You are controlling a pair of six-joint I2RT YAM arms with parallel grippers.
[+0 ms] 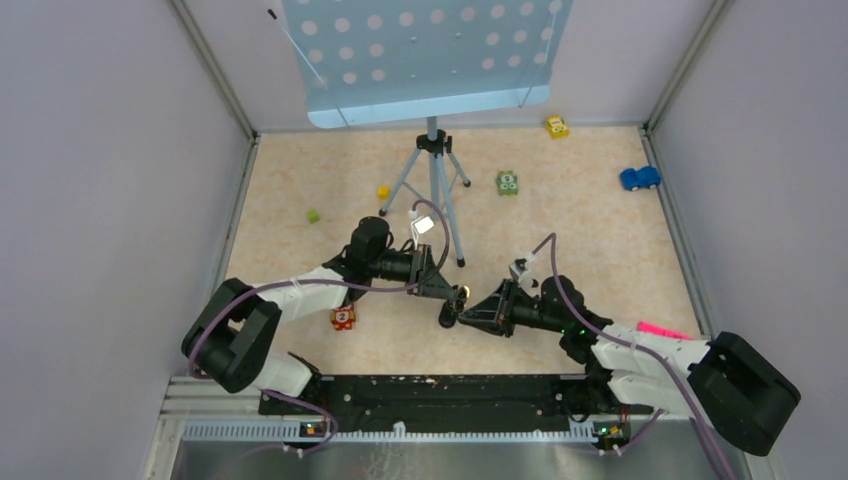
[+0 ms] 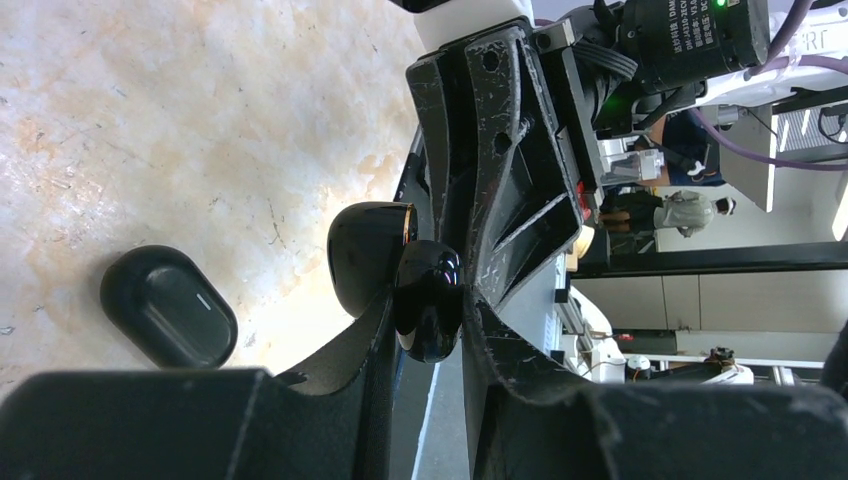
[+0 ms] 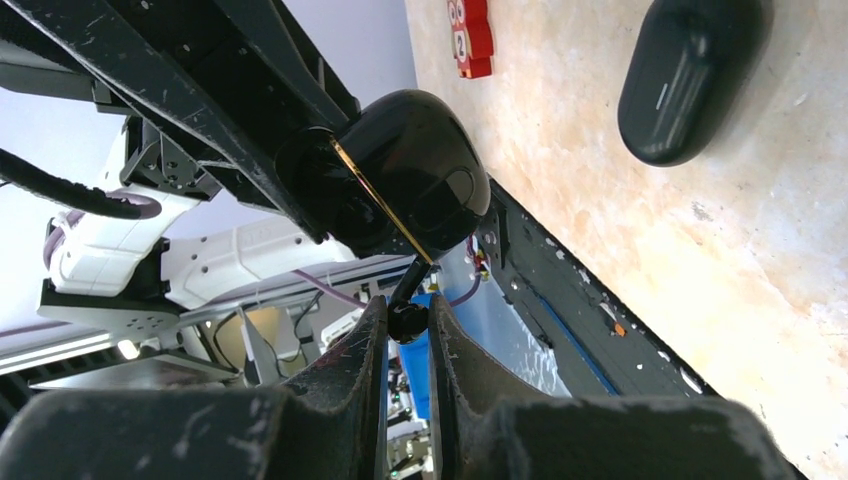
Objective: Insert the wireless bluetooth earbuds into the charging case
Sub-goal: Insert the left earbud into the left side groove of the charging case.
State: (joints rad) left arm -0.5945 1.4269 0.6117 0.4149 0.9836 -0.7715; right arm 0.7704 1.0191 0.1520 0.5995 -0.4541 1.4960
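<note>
The charging case (image 3: 415,180), a glossy black oval with a thin gold rim line, hangs above the table with its lid (image 2: 368,248) ajar. My left gripper (image 2: 428,312) is shut on its lower part (image 2: 428,295). From above, the case (image 1: 459,293) sits between both grippers near the table's middle front. My right gripper (image 3: 407,322) is shut on a tiny black earbud (image 3: 406,320), whose thin stem (image 3: 416,284) reaches up to the case's rim. In the top view, my right gripper (image 1: 470,314) points left at the left gripper (image 1: 453,293). I see no other earbud.
A second black oval pebble with a small white line (image 2: 168,306) (image 3: 686,78) lies on the table below the grippers (image 1: 447,320). A red numbered block (image 1: 343,318) sits by the left arm. A tripod (image 1: 435,190), toy cars (image 1: 640,178) and small blocks (image 1: 313,215) stand farther back.
</note>
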